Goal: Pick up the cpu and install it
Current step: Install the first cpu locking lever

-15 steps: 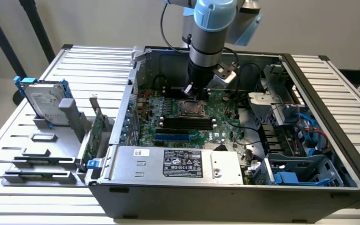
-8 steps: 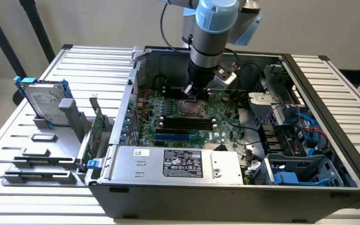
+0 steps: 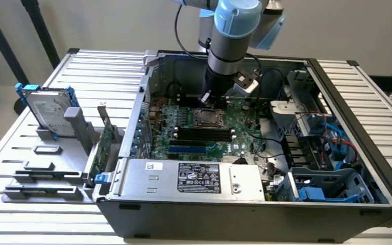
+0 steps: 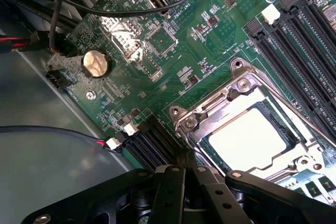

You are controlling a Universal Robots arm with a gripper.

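On the slatted table (image 3: pixel 19 168) your open case (image 3: pixel 250 212) holds the board (image 4: pixel 173 61); your gripper (image 4: pixel 185 174), fingers together, hovers beside the cpu (image 4: pixel 247 137) in its socket.

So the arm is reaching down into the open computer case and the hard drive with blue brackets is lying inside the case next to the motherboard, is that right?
Not quite. The arm does reach into the open computer case, but the hard drive stands upright in a gray holder outside it, on the exterior view's left. The exterior view shows this.
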